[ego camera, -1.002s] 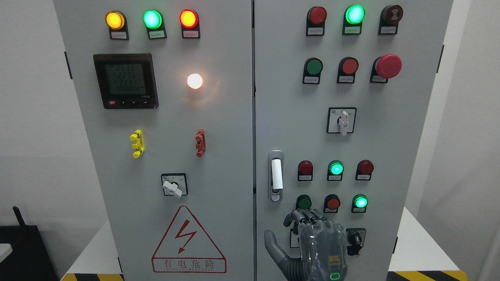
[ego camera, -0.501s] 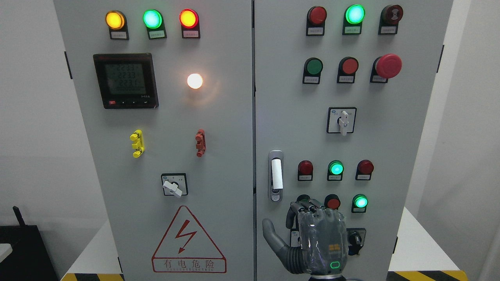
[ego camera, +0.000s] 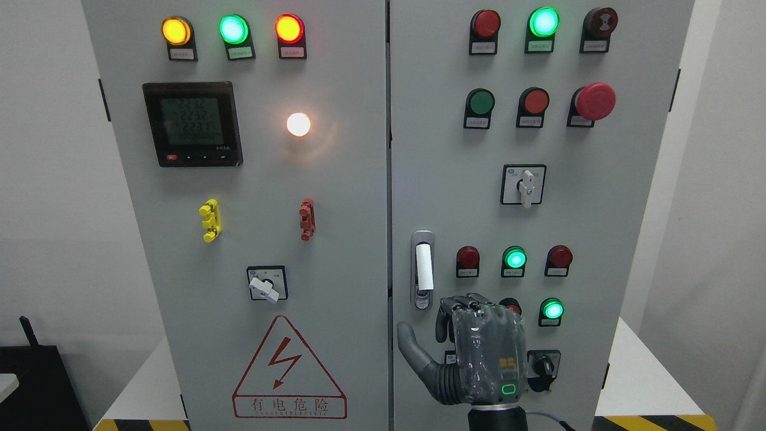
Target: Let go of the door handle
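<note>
**Hand free of the door handle, hovering just below it**

Head view, the only one I have. The door handle is my landmark: a white lever standing upright in its silver mount near the left edge of the right cabinet door, with its keyhole at the lower end. The door looks shut, its seam against the left door narrow and straight.

My right hand comes up from the bottom edge, just below and to the right of the handle, its back turned toward the camera. My fingers are curled loosely forward at the knuckles and my thumb sticks out to the left, under the handle. I hold nothing: there is clear grey panel between my fingertips and the handle's lower end, so I am near it but not touching. My knuckles cover part of the row of buttons lower right of the handle; only the lit green button at the far end shows whole. A small black knob switch sits further below, beside my wrist.

My left hand does not show anywhere.

As I judge it, the release itself is still to come, since the handle sits untouched and upright. What is left is to move my hand up to the handle and work it.
</note>
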